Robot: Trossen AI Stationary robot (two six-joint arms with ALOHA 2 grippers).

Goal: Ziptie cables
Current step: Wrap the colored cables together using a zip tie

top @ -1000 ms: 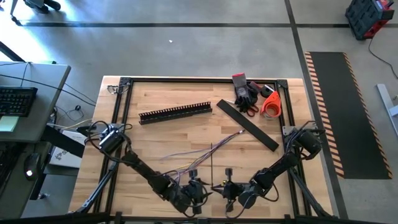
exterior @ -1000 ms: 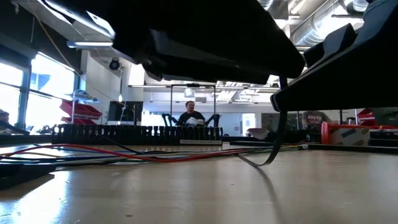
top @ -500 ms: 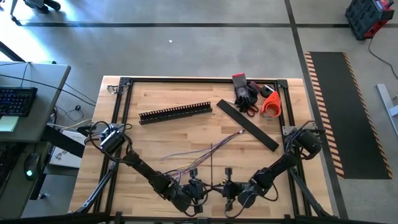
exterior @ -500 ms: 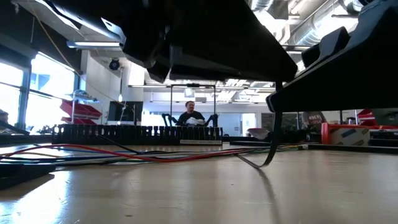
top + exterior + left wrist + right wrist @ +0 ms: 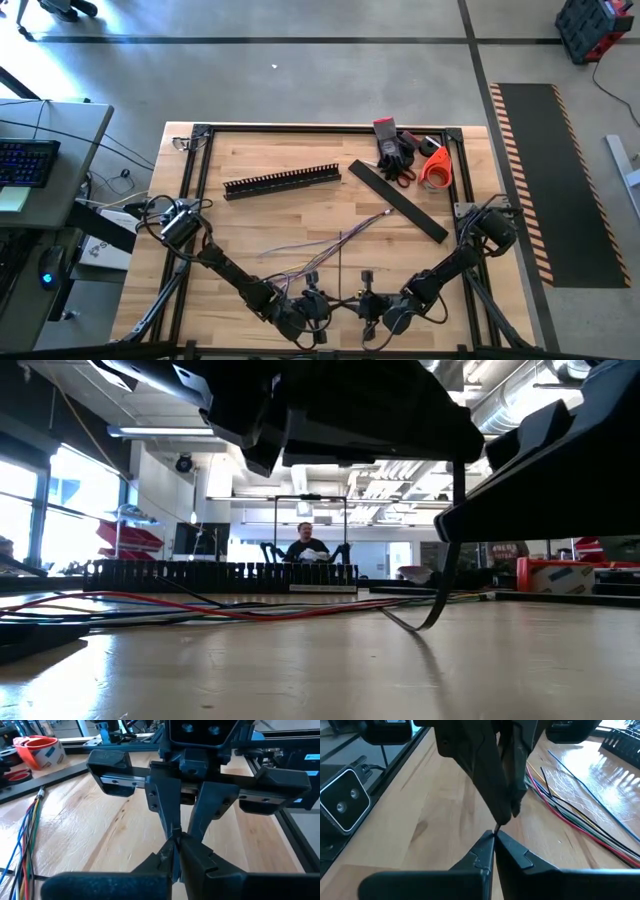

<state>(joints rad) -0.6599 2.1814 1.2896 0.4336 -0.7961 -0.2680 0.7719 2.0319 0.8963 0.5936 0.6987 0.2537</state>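
High view: the left gripper (image 5: 318,300) and the right gripper (image 5: 366,300) sit close together at the lower centre of the frame, tips turned toward each other just above the table's (image 5: 270,215) bottom edge. A thin black zip tie (image 5: 341,270) runs up the frame from the gap between them. Both grippers are closed, each pinched on this thin black strand.

Left wrist view: the left gripper's own fingers (image 5: 197,857) are pressed together at the lower centre, meeting the tips of the right gripper (image 5: 177,834), which hangs from the upper centre.

Right wrist view: the same meeting seen from the other side — the right gripper (image 5: 494,845) closed at the lower centre, the left gripper (image 5: 507,817) reaching down from the top, the black strand (image 5: 496,831) caught between the tips.

The cables (image 5: 320,248) lie splayed on the wood in the middle of the high view, running from near the grippers up and to the right; their coloured strands show at the left edge of the left wrist view (image 5: 22,837) and at the right of the right wrist view (image 5: 565,810).

Farther up the high view — a black comb-toothed rail (image 5: 282,181), a flat black strip (image 5: 397,200), gloves with red-handled scissors (image 5: 395,152) and an orange tape roll (image 5: 436,168) in the upper right corner of the table.

Low view: a person (image 5: 306,545) sits in the room beyond the rail.
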